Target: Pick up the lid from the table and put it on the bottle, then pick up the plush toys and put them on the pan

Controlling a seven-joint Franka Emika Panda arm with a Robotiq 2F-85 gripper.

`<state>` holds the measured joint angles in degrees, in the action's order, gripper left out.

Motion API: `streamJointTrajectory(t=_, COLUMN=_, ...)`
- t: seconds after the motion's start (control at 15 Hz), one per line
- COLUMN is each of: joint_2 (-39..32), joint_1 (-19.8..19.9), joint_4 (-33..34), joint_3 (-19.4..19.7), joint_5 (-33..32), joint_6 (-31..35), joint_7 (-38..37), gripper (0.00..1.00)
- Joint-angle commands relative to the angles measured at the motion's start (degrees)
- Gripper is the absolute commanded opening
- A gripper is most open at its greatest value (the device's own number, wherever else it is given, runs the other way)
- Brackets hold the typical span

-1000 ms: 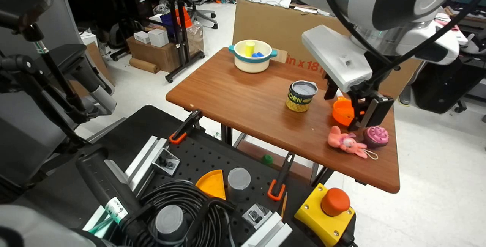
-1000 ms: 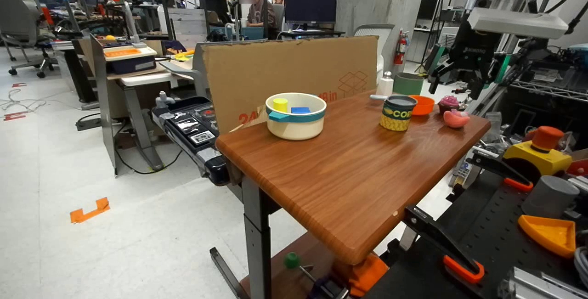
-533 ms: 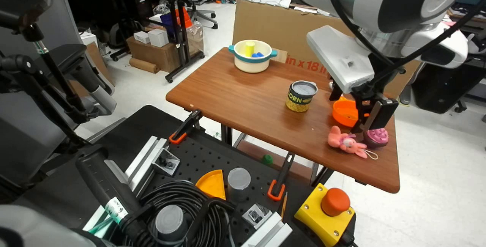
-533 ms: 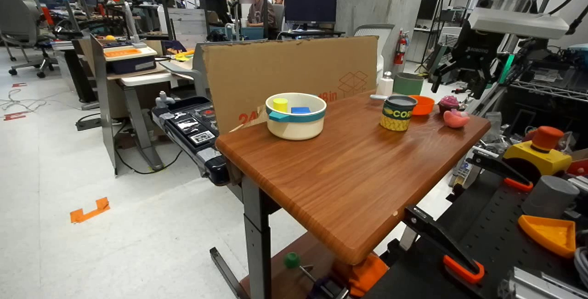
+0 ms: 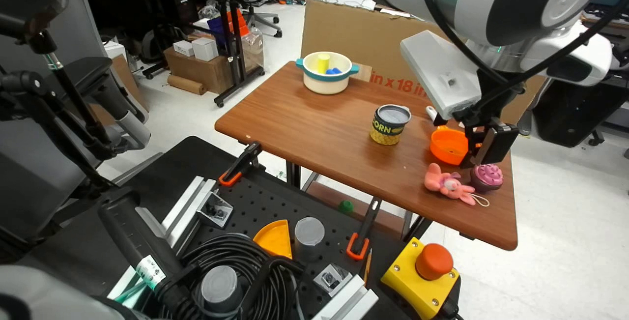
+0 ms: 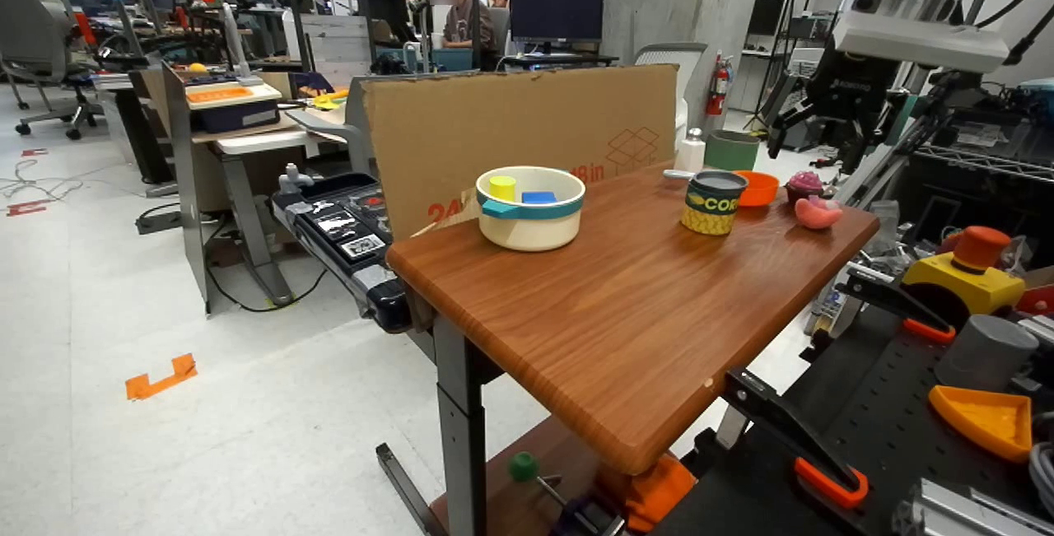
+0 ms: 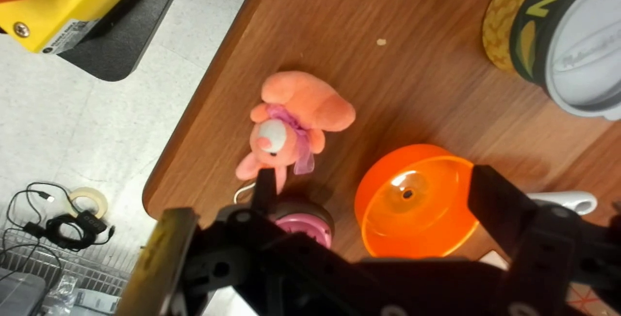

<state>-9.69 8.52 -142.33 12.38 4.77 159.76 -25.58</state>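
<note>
Bottle (image 5: 387,130) between bowl (image 5: 326,86) and pan (image 5: 446,147)

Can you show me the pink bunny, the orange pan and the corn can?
Pink bunny (image 7: 306,104): wrist view, on its body.
Orange pan (image 7: 422,219): wrist view, on its bare inside.
Corn can (image 6: 713,204): in an exterior view, on its dark band.

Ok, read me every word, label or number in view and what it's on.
"CORN": corn can.
"24": cardboard sheet.
"in x 18 in": same cardboard sheet.
Grey lid: lettering too blurred to read.
Mark above the fingers: too blurred.
Labels on emergency-stop box, black case and dark tube: too small.
</note>
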Motion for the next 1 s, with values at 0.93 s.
streamJointTrajectory(t=0.93, joint_2=-1.70, joint_1=-2.73, joint_4=-2.93, joint_3=2.90, joint_5=-1.78, joint_6=5.75, joint_7=-6.86, gripper=1.00)
